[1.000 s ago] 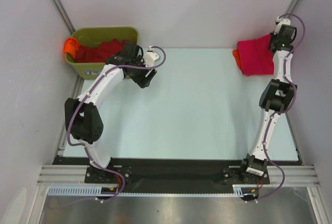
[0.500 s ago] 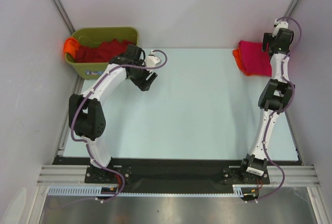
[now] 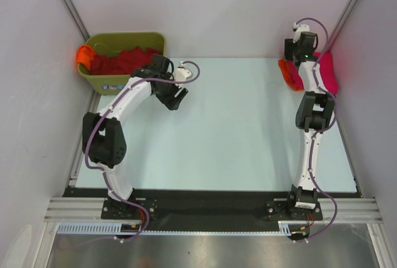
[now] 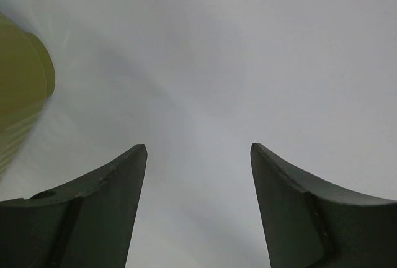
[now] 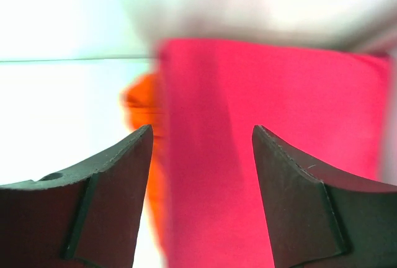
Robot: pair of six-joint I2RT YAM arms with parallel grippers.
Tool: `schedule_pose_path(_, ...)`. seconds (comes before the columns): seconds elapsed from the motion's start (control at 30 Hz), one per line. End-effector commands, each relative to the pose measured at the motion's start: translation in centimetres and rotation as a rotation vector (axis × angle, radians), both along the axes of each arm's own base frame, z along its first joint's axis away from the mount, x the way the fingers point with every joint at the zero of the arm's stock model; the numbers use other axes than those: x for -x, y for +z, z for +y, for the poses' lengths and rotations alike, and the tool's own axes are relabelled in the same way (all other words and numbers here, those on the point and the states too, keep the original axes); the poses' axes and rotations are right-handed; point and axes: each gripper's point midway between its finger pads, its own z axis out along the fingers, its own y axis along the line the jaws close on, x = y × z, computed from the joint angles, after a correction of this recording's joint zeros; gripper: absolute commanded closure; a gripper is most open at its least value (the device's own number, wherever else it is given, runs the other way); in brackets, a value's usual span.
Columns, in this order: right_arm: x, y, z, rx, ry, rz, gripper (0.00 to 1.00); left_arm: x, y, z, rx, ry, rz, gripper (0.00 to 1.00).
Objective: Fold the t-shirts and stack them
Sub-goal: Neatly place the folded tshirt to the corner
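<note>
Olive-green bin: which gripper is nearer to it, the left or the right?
Left. The left gripper hangs open just off the near right corner of the bin, apart from it. The right gripper is across the table, over the pink t-shirt.

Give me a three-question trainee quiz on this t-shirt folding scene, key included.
1. True or false: the left end effector is shut on cloth.
2. Where do the dark red cloth t-shirts lie? A) in the olive-green plastic bin B) mid-table C) at the right arm's base
3. Fill in: the partly hidden t-shirt peeking out beside the crimson-pink cloth t-shirt is bright ______.
Key: 1 false; 2 A; 3 orange.
</note>
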Motion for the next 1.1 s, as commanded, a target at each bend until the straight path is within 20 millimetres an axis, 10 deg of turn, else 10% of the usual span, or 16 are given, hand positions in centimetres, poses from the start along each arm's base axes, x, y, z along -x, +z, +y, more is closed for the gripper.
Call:
schedule_pose_path(0.0,-1.0,0.4,1.7,-0.012,-0.008,-0.033,0.3,0.2,1.0,0.3,-0.005,-0.021,-0.04,0.27)
schedule_pose_path(0.4,-1.0,-4.3,1.2,0.086,-0.064,0.044,0.53,0.2,0.9,0.3,-0.007,-0.032,-0.037,0.26)
schedule_pose_path(0.6,-1.0,-3.6,2.1,0.09,-0.054,0.035,1.0,0.2,0.9,0.3,-0.005,-0.032,-0.035,0.26)
schedule_pose_path(1.07,-0.9,-1.6,6.8,0.09,0.03,0.005,1.0,0.4,0.5,0.9,-0.008,-0.028,-0.031,0.26)
